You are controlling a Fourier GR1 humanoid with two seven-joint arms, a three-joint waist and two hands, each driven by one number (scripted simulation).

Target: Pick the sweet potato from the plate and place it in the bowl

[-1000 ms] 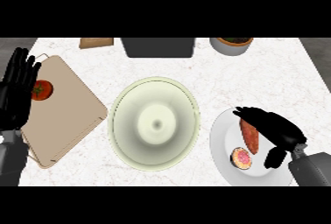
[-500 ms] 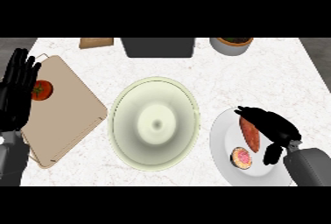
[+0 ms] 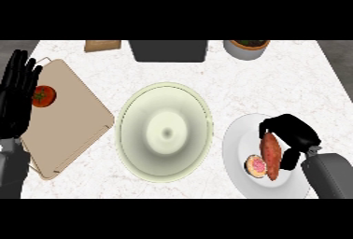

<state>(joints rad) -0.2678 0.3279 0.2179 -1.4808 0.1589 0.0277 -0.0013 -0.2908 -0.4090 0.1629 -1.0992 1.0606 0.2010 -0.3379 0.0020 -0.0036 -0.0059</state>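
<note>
The right hand (image 3: 293, 140) curls over the sweet potato (image 3: 271, 154) on the white plate (image 3: 241, 172) at the near right of the table (image 3: 276, 84), a halved fruit (image 3: 257, 165) beside it. The pale bowl (image 3: 165, 133) sits centre. The left hand (image 3: 17, 95) rests open at the left, by a tomato (image 3: 43, 95) on the cutting board (image 3: 66, 126).

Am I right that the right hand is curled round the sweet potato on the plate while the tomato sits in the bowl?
Not quite. The head view shows the right hand curled round the sweet potato on the plate, but the tomato sits on the cutting board at the left, not in the bowl, which holds nothing.
</note>
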